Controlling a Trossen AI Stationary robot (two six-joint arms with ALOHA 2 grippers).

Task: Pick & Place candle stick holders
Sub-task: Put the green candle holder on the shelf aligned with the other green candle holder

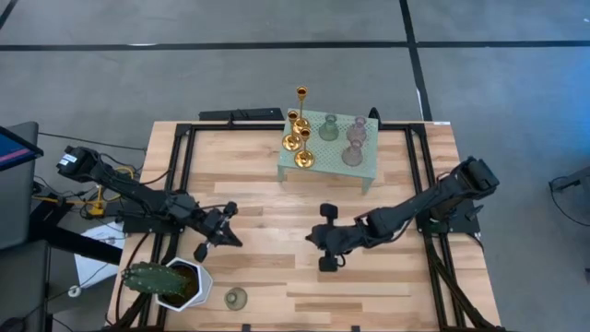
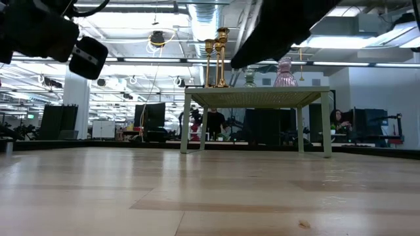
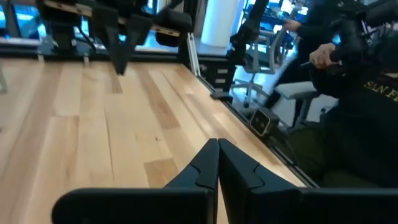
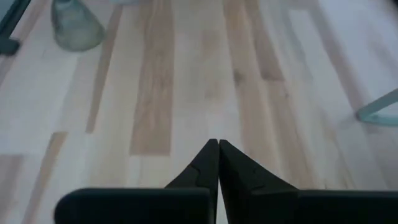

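Observation:
On the mint-green stand (image 1: 367, 166) at the table's far side stand gold candle stick holders (image 1: 304, 159), a pale green one (image 1: 328, 130) and two pinkish ones (image 1: 352, 153). In the low view the gold ones (image 2: 217, 59) and a pinkish one (image 2: 285, 73) rise above the stand top (image 2: 256, 98). Another pale green holder (image 1: 236, 298) (image 4: 76, 26) sits on its base near the table's front edge. My right gripper (image 1: 312, 238) (image 4: 218, 147) hangs shut and empty over the table's middle. My left gripper (image 1: 232, 240) (image 3: 218, 144) is shut and empty at the left.
A white pot with a green cactus (image 1: 171, 281) stands at the near left corner, close to the lone green holder. One leg of the stand (image 4: 379, 112) shows in the right wrist view. A person (image 3: 354, 81) sits beyond the table's edge. Bare wood (image 1: 277, 212) lies between the grippers.

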